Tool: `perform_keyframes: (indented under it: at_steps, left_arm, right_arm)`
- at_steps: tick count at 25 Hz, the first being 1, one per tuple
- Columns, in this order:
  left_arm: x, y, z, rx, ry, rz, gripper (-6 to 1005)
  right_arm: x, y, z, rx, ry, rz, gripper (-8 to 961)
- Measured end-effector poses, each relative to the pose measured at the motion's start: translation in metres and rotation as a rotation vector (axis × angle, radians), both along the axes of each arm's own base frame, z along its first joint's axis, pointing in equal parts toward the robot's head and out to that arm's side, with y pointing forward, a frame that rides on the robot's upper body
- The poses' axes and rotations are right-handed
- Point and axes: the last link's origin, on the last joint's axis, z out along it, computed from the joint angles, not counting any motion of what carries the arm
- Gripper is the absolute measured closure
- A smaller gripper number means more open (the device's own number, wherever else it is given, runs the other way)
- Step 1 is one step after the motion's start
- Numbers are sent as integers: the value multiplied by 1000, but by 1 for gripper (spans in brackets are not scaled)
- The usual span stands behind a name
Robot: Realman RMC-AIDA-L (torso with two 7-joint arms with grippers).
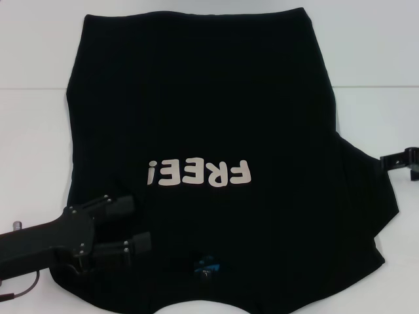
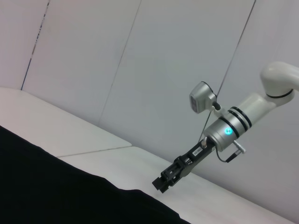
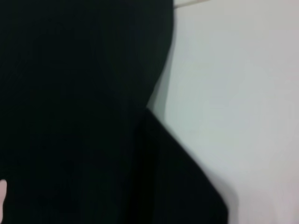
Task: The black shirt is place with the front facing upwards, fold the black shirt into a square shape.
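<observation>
Black shirt point(image 1: 196, 118) face-up, collar nearest the robot, hem far; left gripper point(image 1: 134, 226) fingers apart; right's apart too.

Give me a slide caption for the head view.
Black shirt spread print-up on white table; left gripper open over its near corner, right gripper at its edge.

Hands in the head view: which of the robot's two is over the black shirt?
The left hand, well above the black shirt near the collar; the right hand sits off its edge.

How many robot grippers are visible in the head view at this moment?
2. The left gripper is over the near-left part of the black shirt, fingers apart. The right gripper shows partly at the right edge, beside the shirt's sleeve.
</observation>
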Motion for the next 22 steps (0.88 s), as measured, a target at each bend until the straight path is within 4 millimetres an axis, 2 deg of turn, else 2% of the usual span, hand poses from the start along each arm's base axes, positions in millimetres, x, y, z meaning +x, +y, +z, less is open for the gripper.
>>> perform_keyframes:
  at_steps: [11, 22]
  left_arm:
    - [0, 0, 0, 0, 0, 2, 49]
    - [0, 0, 0, 1, 1, 1, 49]
  right_arm:
    - [-2, -3, -20, -42, -8, 11, 9]
    - [-5, -3, -26, -53, -7, 19, 8]
